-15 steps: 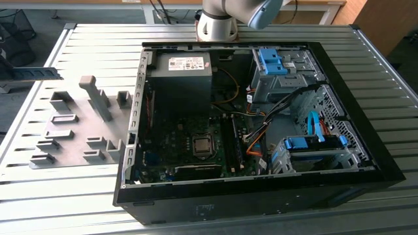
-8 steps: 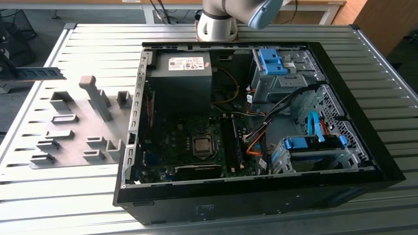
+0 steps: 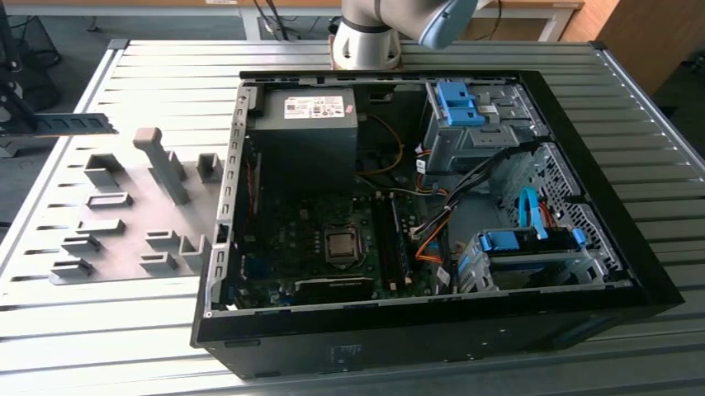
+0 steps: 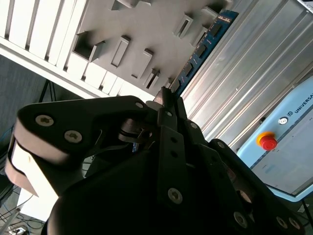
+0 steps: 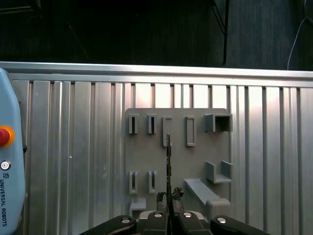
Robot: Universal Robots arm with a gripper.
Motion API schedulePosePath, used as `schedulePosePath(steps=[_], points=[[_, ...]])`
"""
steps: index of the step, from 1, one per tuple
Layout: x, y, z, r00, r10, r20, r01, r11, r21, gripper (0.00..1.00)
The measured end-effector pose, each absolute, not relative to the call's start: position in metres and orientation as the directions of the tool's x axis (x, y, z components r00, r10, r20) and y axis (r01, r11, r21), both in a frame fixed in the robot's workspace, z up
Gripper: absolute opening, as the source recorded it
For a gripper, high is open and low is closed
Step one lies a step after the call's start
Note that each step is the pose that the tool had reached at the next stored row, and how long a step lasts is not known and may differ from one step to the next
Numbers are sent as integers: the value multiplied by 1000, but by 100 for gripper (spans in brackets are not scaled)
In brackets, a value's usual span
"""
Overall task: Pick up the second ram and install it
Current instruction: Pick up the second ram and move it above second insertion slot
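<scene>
Between the two black fingers of the hand (image 5: pixel 168 198) sits one end of the second ram (image 5: pixel 168 161), and the fingers are closed tight on it. In the first wrist view the strip shows only its thin edge, a dark line going out from the fingertips. In the second wrist view the second ram (image 4: pixel 208 41) shows its flat side, a blue-green board with a row of dark chips, reaching away from the hand (image 4: pixel 166 95) at a slant.

Behind the strip in both wrist views lies the grey fixture plate (image 5: pixel 195 156) with its raised grey blocks (image 5: pixel 217 122) and narrow pockets. Whether the strip touches the plate, I cannot tell from these two views. In the exterior view the second ram (image 3: pixel 75 124) is held level at the exterior view's left, near the plate's far corner on that side.

The plate rests on the ribbed metal surface (image 3: pixel 132 346). On the same surface, apart from the plate, lies a pale blue box (image 5: pixel 11 147) with a red button (image 5: pixel 3 136).

At the exterior view's right of the plate stands the open black computer case (image 3: pixel 617 206). Inside it are the motherboard (image 3: pixel 286 231), long black slots (image 3: pixel 389 239), a grey power supply (image 3: pixel 303 136) and blue brackets (image 3: pixel 457 103). Behind the case stands the arm's base (image 3: pixel 369 37).
</scene>
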State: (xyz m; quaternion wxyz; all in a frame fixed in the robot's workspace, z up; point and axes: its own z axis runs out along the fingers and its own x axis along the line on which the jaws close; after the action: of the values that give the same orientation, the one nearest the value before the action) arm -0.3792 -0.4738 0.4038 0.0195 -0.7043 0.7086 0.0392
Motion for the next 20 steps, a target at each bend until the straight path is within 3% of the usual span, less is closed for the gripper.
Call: schedulePosePath(steps=[20], points=[[-366, -474, 404, -7, -997, -83, -1000, 5, 28, 14]])
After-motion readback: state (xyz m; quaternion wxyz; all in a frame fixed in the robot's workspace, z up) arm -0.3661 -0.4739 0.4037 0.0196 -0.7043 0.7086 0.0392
